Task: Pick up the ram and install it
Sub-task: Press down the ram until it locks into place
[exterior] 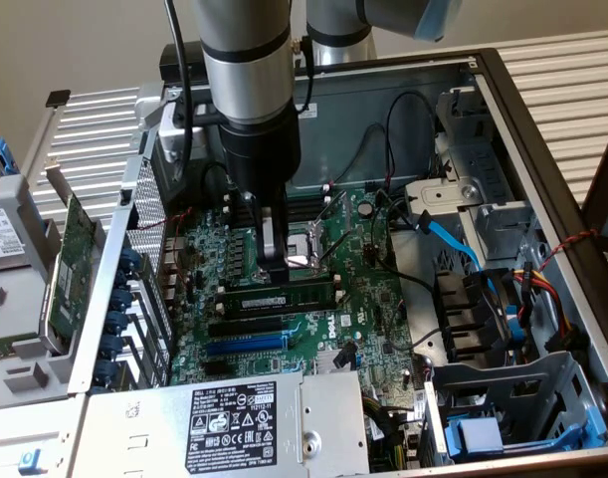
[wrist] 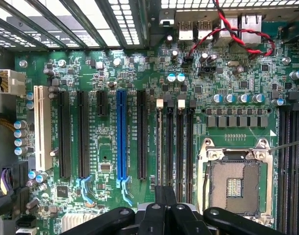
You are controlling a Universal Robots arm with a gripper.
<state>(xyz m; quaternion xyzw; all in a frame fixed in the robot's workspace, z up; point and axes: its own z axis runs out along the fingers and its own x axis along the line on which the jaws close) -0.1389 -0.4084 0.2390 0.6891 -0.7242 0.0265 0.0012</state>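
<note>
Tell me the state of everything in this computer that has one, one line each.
Pincer: shut, just above the ram.
Ram: upright in a slot; cannot tell if fully seated.
CPU socket: uncovered, no cooler.
Blue slot: empty.
Case: side open.

A silver-grey tubular arm (exterior: 246,40) with a black wrist housing, a black cable alongside, and seemingly a pale-blue joint cap.

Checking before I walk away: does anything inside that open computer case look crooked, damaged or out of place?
Nothing looks crooked or damaged. The ram looks level along its slot. Two oddities: the processor socket is bare, and a green expansion card leans outside the case on the exterior view's left.
</note>
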